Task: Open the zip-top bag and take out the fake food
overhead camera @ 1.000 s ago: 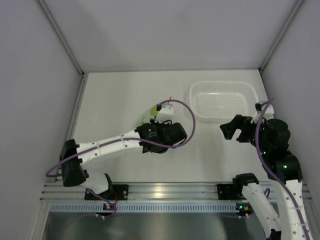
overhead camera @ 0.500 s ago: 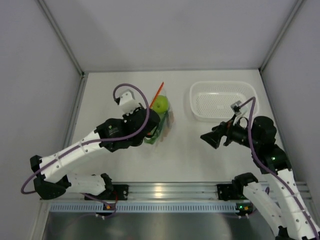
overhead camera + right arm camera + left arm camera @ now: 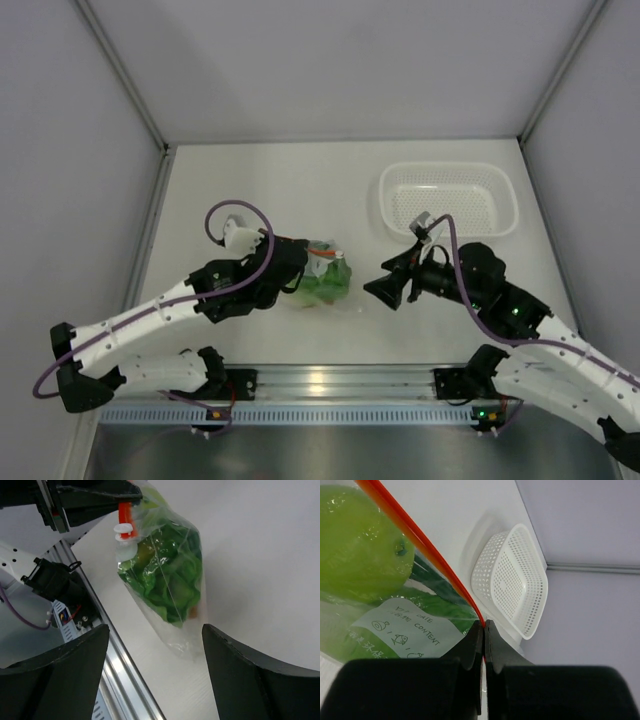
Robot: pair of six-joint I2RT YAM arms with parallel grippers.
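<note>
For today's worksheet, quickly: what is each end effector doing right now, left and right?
Left end effector: closed, holding the bag.
Right end effector: open, holding nothing.

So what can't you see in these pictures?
Top view: left tool fingertips hidden under its wrist.
Left wrist view: round lime-green plastic fruit cut off by the edge.
Right wrist view: leafy green plastic lettuce hides anything behind it in the clear crinkly zip-top bag.

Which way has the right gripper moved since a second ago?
Yes: the right gripper moved left, from below the white basket to past its left end, toward the zip-top bag.
</note>
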